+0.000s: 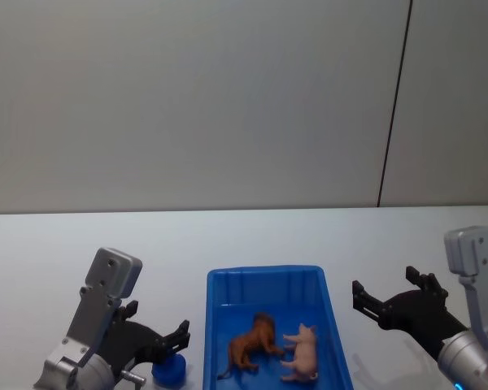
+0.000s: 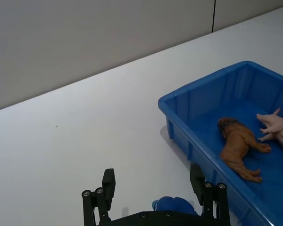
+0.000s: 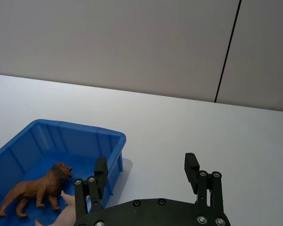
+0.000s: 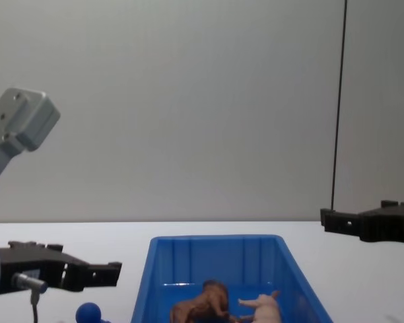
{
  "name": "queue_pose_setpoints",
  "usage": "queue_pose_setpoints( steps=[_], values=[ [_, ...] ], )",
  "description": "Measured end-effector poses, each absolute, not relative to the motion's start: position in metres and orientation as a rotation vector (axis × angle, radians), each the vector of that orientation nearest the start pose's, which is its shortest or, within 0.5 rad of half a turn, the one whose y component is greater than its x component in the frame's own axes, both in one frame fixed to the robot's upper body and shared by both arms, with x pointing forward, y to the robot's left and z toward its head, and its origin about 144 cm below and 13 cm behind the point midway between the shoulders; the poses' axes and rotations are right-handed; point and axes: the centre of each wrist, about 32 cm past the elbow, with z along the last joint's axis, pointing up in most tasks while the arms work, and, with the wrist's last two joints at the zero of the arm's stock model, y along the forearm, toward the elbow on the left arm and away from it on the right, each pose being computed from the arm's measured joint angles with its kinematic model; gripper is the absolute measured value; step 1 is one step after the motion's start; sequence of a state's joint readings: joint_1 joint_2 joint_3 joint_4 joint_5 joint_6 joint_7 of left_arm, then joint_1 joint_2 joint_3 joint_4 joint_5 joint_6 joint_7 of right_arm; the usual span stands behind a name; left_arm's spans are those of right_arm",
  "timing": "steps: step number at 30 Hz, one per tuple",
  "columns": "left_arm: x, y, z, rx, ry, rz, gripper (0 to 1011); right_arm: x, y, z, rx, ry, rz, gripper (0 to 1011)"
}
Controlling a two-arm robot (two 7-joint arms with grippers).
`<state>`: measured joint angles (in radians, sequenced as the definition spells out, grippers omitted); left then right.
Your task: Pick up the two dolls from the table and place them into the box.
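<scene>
Dolls both inside the blue box [image 1: 333,325]: brown lion-like doll [image 1: 252,343] beside pink pig doll [image 1: 302,353], possibly touching. Left gripper [image 2: 153,188] spread wide, holding nothing, over the table [image 1: 228,236] above a blue ball [image 1: 169,371]. Right gripper [image 3: 146,173] spread wide, holding nothing, right of the box.

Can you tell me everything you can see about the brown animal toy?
The brown doll is a small lion-like figure with a shaggy darker mane, four legs and a thin tail. It looks like hard plastic. It is inside the blue box, on the floor of it, with the pink pig doll close beside it. Neither gripper holds it.
</scene>
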<state>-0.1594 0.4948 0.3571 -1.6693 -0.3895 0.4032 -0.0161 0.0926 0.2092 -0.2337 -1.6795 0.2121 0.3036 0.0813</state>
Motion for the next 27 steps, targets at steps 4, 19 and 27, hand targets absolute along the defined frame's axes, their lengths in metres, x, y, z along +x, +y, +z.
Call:
queue_pose_setpoints(
  steps=[4, 19, 27],
  values=[
    [0.480, 0.257, 1.197, 0.377, 0.118, 1.203, 1001, 0.474, -0.208, 1.194, -0.137, 0.095, -1.237, 1001],
    [0.483, 0.265, 1.187, 0.404, 0.189, 1.161, 926, 0.474, -0.208, 1.194, -0.137, 0.095, -1.237, 1001],
    [0.483, 0.268, 1.182, 0.421, 0.212, 1.148, 689, 0.474, -0.208, 1.194, -0.137, 0.095, -1.237, 1001]
  ],
)
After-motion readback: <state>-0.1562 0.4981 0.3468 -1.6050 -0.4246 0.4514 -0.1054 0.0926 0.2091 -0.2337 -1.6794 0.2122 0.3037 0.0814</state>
